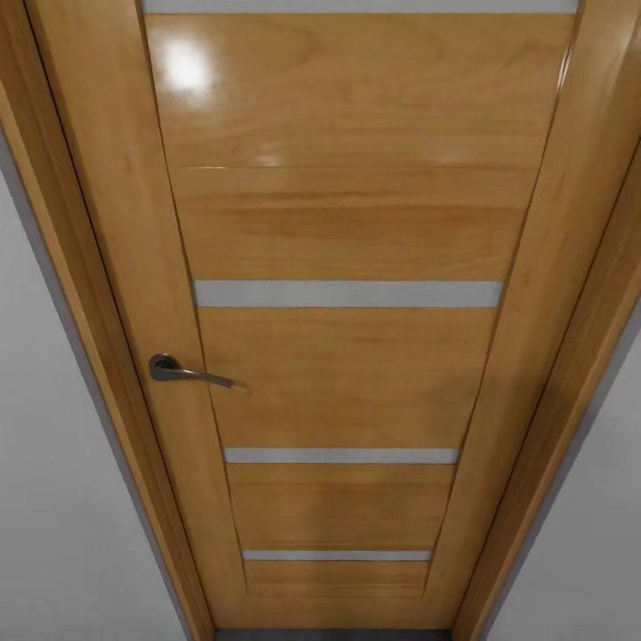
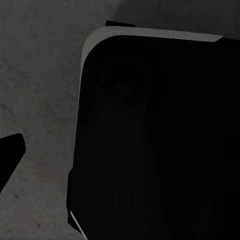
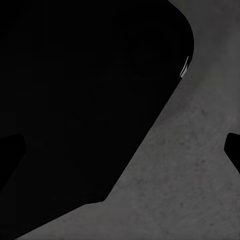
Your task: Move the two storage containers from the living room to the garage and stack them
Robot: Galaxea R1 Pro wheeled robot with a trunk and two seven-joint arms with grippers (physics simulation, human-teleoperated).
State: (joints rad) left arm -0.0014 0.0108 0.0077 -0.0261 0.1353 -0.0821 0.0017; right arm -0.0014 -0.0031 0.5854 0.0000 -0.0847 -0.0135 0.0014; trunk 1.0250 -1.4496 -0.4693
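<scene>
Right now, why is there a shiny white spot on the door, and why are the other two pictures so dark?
In the head view, the white spot is glare from a light bouncing off the glossy wooden door. In the left wrist view, a big black rounded shape sits close and unlit, with dim grey speckled floor beside it. The right wrist view is similar: black shape, grey floor.

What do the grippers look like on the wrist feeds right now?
Little shows. Left wrist view: one black, pointed fingertip at the frame edge. Right wrist view: black fingertips at both edges. No cables or markings visible. A large black rounded body with a pale edge fills much of each, over grey speckled floor.
</scene>
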